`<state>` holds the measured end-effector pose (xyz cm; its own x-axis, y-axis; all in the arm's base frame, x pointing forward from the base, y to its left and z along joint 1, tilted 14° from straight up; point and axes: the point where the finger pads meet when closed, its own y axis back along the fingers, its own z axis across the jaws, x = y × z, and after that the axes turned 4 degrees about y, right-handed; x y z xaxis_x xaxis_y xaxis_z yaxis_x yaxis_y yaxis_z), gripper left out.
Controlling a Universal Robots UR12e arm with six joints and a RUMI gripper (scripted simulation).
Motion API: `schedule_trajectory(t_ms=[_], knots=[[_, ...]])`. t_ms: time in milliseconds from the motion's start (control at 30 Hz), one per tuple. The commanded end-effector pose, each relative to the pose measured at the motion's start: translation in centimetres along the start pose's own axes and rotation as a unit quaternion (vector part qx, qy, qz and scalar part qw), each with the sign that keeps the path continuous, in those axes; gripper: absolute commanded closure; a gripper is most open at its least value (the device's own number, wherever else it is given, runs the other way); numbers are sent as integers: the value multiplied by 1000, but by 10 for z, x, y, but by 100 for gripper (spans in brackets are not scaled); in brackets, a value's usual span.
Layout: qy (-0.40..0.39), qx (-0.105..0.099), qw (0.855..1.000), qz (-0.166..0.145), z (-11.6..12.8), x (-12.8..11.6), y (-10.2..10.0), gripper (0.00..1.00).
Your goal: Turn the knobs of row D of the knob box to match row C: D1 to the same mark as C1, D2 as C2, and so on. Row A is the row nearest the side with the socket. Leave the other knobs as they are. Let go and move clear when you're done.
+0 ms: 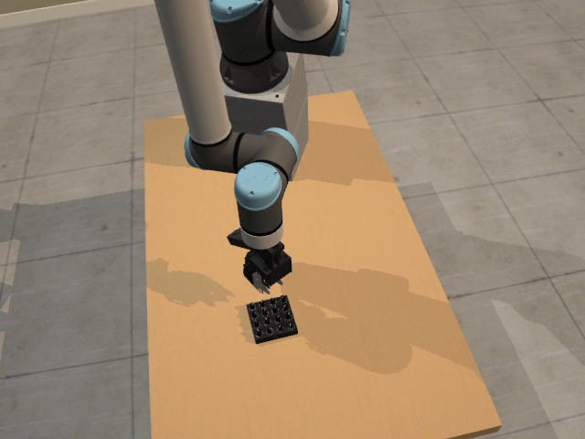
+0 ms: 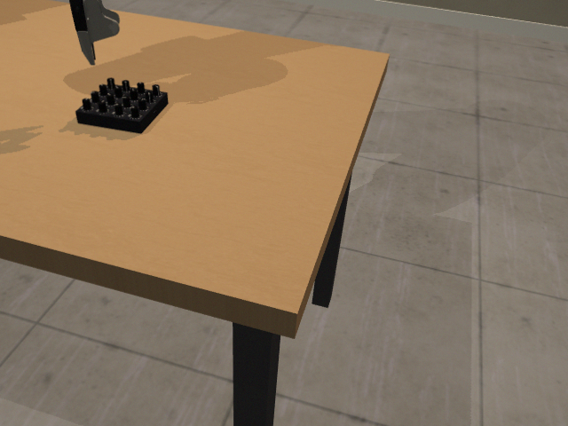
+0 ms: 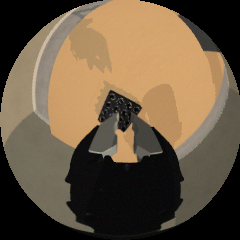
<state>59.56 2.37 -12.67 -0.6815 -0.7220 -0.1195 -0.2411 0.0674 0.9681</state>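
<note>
Gripper held above the knob box, nothing grasped

From the top, the knob box [image 1: 271, 319] is seen lying on the wooden counter [image 1: 330, 378], with the gripper [image 1: 265, 283] hung in the air just beyond its far edge. From the exterior view, the box [image 2: 121, 107] is shown flat near the counter's [image 2: 206, 183] far side, and the gripper [image 2: 90, 57] is raised well clear of the knobs. At the wrist, the fingers are seen nearly clenched, with only a narrow gap and nothing between them; the box [image 3: 120, 107] is seen beyond the tips
</note>
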Motion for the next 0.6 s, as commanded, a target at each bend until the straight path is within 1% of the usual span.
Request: schedule_trajectory(t_ms=[0, 100, 167, 300, 567], knots=[[74, -1, 997, -2, -5, 1, 2, 89], [103, -1, 995, -3, -8, 2, 3, 89], [103, -1, 995, -3, -8, 2, 3, 89], [128, -1, 992, -3, -9, 2, 4, 89], [141, -1, 990, -3, -10, 2, 4, 89]])
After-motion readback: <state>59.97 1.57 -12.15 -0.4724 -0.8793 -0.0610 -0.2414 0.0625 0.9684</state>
